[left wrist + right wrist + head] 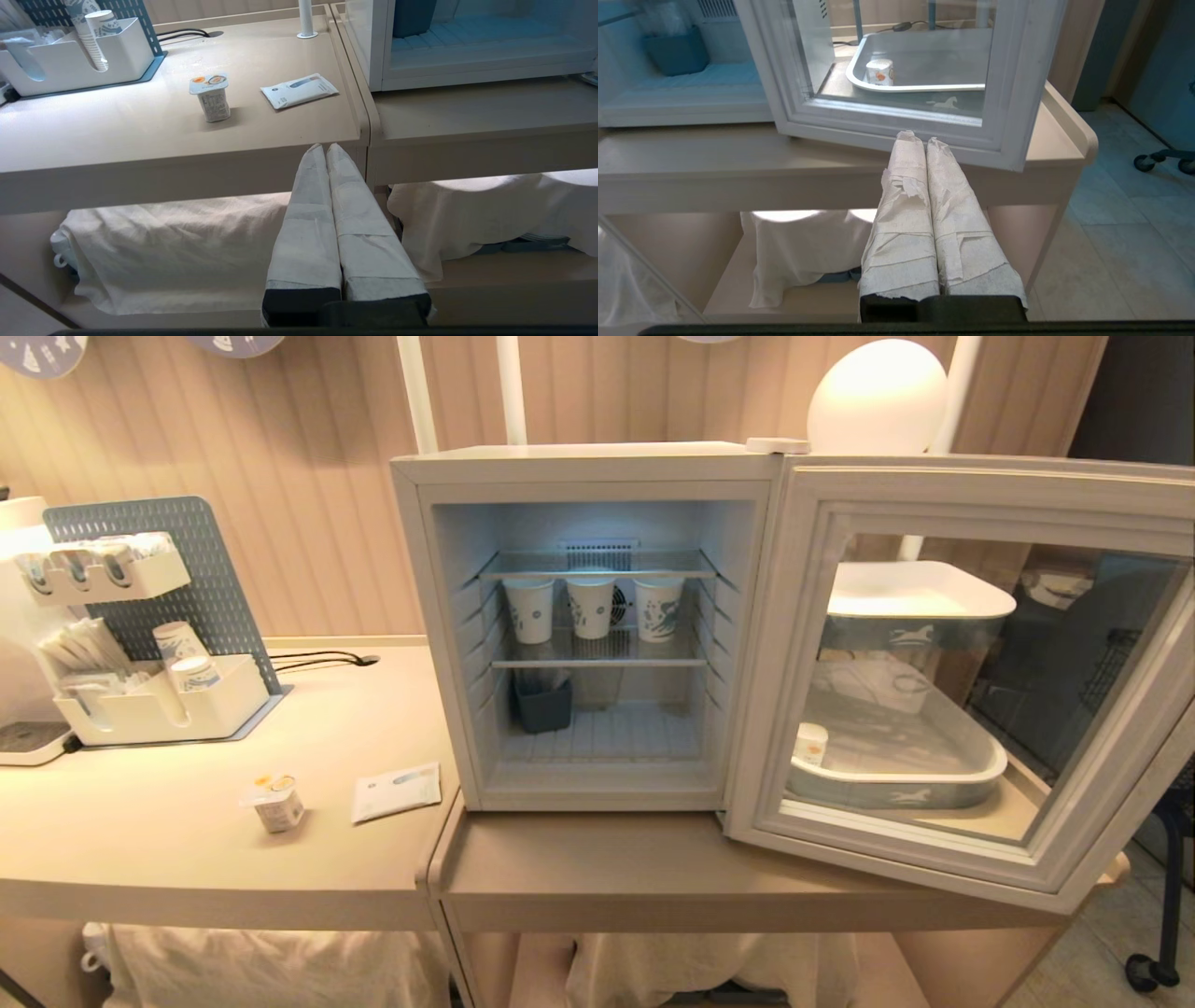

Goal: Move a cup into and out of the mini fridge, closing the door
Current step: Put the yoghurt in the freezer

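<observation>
The cup (277, 801) (210, 95), a small white pot with a yellow-orange foil lid, stands upright on the left table. The white mini fridge (583, 467) (366, 51) stands on the right table with its glass door (952, 873) (896, 130) swung wide open to the right. Inside, three paper cups (592, 607) stand on the middle wire shelf. My left gripper (325, 147) is shut and empty, below the table's front edge, short of the cup. Shut and empty as well, my right gripper (914, 136) is below the open door's bottom frame. Neither arm shows in the head view.
A flat white sachet (397, 791) (299, 90) lies right of the cup. A white organiser (159, 705) with paper cups stands at the back left. Behind the door, a tray (896, 784) (920, 87) holds a white pot (810, 743) (879, 72) with orange markings. A dark bin (541, 702) stands on the fridge floor.
</observation>
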